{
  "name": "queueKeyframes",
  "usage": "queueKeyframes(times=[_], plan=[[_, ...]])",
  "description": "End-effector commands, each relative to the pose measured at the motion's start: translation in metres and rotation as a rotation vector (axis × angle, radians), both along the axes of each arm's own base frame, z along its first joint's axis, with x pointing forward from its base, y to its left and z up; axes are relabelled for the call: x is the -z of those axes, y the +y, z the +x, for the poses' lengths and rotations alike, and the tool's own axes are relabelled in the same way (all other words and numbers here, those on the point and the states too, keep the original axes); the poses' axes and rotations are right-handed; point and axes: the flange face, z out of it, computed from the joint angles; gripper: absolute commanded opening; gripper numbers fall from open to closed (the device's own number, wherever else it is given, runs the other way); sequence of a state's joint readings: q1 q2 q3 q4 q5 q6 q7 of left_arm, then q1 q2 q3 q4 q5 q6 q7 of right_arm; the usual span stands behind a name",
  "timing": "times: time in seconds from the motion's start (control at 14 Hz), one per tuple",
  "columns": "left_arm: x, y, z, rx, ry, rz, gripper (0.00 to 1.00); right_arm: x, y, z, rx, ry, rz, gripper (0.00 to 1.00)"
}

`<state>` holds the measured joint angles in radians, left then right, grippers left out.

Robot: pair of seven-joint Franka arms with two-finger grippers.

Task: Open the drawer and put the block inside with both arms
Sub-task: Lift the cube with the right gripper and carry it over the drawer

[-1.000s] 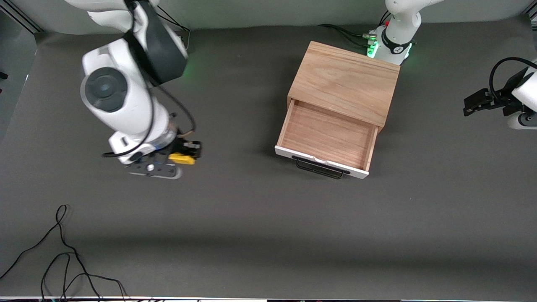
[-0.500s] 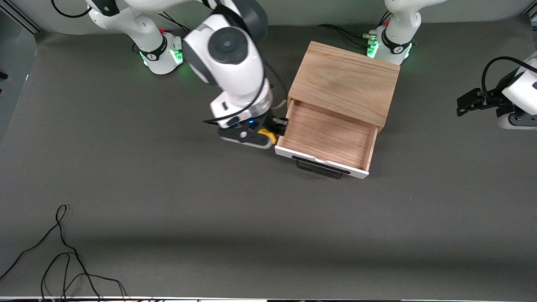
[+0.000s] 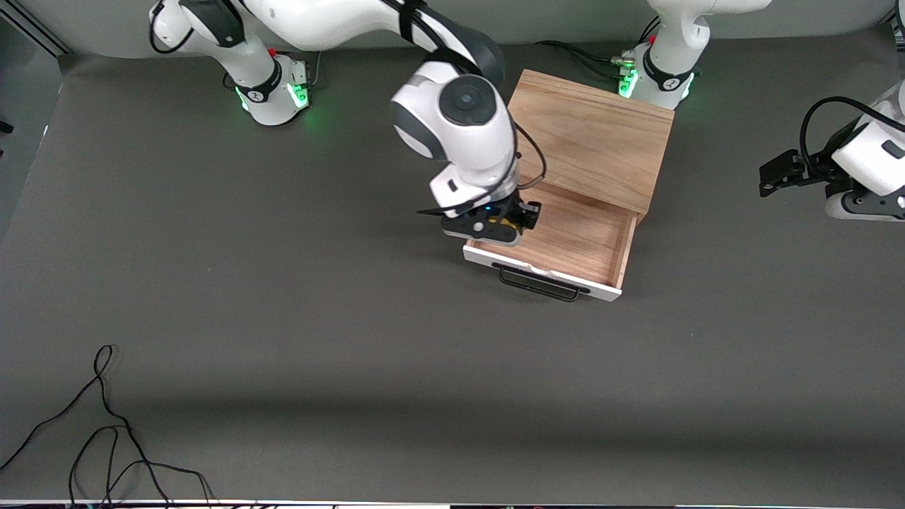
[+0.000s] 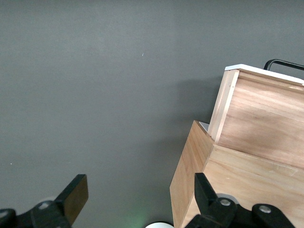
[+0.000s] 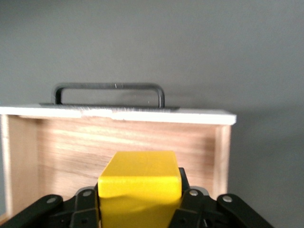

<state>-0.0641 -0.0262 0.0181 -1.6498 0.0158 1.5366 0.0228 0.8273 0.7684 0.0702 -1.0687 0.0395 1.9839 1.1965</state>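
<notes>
Currently, nearest the front camera, a loose black cable [image 3: 106, 431] lies on the dark grey counter [image 3: 353, 339] toward the right arm's end.

Farther from the camera stands the drawer [image 3: 565, 244], pulled out of the oak-grain box [image 3: 590, 138]. Its white front panel [image 3: 541, 272] and black bar handle [image 3: 541, 283] face the camera; the wooden tray floor is bare where it shows.

Right gripper [image 3: 503, 220]: over the open drawer, at the corner toward the right arm's end, just inside the front panel. Jaws are closed on the block [image 3: 503, 223] (only a sliver of yellow shows in the front view). In the right wrist view the block [image 5: 139, 187] sits clamped between the black fingers [image 5: 202, 209], with the drawer's inner wall, white panel edge and handle [image 5: 108, 92] directly ahead of it. The block is held above the tray; it is well clear of the floor.

Left gripper [image 3: 781, 172]: over bare counter toward the left arm's end, well apart from the box; this arm waits. Left wrist view shows its jaws spread wide, holding nothing, fingertips [image 4: 76, 194] well apart, with the box side [image 4: 190, 180] and drawer side [image 4: 256, 118] in sight.

Farthest from the camera: both arm bases, green-lit, the right arm's base [image 3: 272, 85] and the left arm's base [image 3: 661, 74], the latter just beside the box's rear corner.
</notes>
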Motion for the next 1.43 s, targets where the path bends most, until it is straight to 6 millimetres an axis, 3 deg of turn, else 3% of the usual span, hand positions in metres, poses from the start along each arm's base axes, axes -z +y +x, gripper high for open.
queueKeyframes(times=[0.0,0.21,0.43,0.57,1.29,1.36], plan=[[-0.007,0.0,0.002,-0.012,-0.013,-0.005,1.0,0.013,0.024,-0.015,0.057,0.007,0.012,0.39],[-0.009,0.004,0.002,-0.021,-0.016,-0.005,1.0,0.032,0.036,-0.03,0.048,0.024,-0.008,0.43],[-0.008,0.004,0.002,-0.021,-0.015,-0.004,1.0,0.054,0.038,-0.029,0.062,0.031,-0.016,0.44],[-0.008,0.003,0.002,-0.02,-0.012,-0.004,1.0,0.086,0.039,-0.033,0.091,0.045,-0.042,0.44],[-0.015,0.001,-0.008,-0.003,0.009,0.006,1.0,0.087,0.053,-0.05,0.101,0.035,-0.021,0.53],[-0.017,0.001,-0.01,-0.001,0.012,0.006,1.0,0.086,0.055,-0.052,0.099,0.031,-0.022,0.81]])
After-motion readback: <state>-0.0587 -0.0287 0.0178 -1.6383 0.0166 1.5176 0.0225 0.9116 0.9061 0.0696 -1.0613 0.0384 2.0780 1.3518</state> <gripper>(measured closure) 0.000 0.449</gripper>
